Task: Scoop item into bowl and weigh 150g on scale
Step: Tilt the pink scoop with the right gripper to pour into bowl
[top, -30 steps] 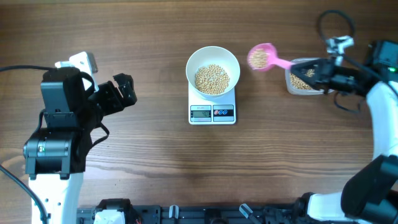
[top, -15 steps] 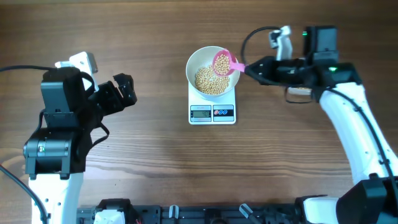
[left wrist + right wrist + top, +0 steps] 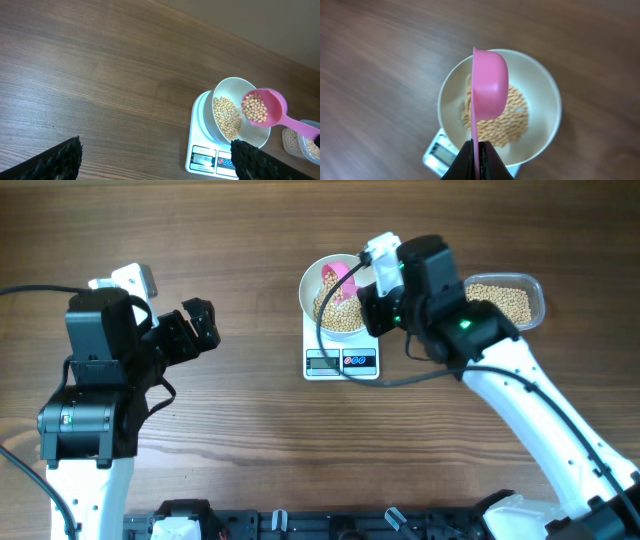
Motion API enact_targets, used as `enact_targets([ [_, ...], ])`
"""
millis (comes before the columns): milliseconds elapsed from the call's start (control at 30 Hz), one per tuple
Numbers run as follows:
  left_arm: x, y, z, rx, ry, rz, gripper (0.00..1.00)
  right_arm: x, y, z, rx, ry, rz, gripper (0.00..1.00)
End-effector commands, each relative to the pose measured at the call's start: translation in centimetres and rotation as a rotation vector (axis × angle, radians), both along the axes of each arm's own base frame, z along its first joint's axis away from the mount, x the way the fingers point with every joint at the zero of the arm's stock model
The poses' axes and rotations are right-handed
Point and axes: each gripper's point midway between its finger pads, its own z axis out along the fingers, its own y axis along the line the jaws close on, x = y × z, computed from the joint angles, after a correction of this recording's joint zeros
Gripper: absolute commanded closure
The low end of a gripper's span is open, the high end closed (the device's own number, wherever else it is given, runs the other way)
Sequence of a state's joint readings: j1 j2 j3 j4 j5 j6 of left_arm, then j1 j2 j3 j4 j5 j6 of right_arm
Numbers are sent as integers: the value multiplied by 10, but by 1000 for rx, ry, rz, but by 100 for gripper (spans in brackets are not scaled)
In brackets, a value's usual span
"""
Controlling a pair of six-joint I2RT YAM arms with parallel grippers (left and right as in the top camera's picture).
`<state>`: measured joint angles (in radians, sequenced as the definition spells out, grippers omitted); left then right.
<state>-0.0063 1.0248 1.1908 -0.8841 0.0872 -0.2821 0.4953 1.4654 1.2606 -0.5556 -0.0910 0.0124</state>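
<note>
The white bowl [image 3: 309, 284] stands on the small white scale [image 3: 342, 362] and holds a layer of tan beans [image 3: 345, 318]. My right gripper [image 3: 362, 286] is shut on the handle of a pink scoop [image 3: 337, 279], which hangs over the bowl. In the right wrist view the scoop [image 3: 490, 90] is rolled onto its edge with its back toward the camera, above the beans [image 3: 516, 120]. In the left wrist view the scoop [image 3: 261, 107] still holds beans. My left gripper [image 3: 199, 326] stands open at the far left, apart from everything.
A clear plastic tub [image 3: 506, 301] with more beans sits to the right of the bowl, partly under my right arm. The scale's display [image 3: 204, 160] faces the table's front. Bare wood lies between my left gripper and the scale.
My right arm has swung left from the tub with the loaded scoop and now holds it over the bowl, rolled onto its edge. The left arm has not moved.
</note>
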Motion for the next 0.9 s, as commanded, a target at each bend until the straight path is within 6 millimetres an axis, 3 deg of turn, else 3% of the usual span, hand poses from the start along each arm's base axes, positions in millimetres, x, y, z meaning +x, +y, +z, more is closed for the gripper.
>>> enact_targets([
  [0,2,3,7,16,-16,5,0,7,-13,11,-190,-146,-24,96],
  [167,2,3,7,16,-16,4,0,10,-21,16,-327,-224,-50,96],
  [633,2,3,7,16,-16,4,0,10,-22,19,-466,-288,33,96],
  [867,2,3,7,16,-16,5,0,4,-8,19,-350,-254,-25,96],
])
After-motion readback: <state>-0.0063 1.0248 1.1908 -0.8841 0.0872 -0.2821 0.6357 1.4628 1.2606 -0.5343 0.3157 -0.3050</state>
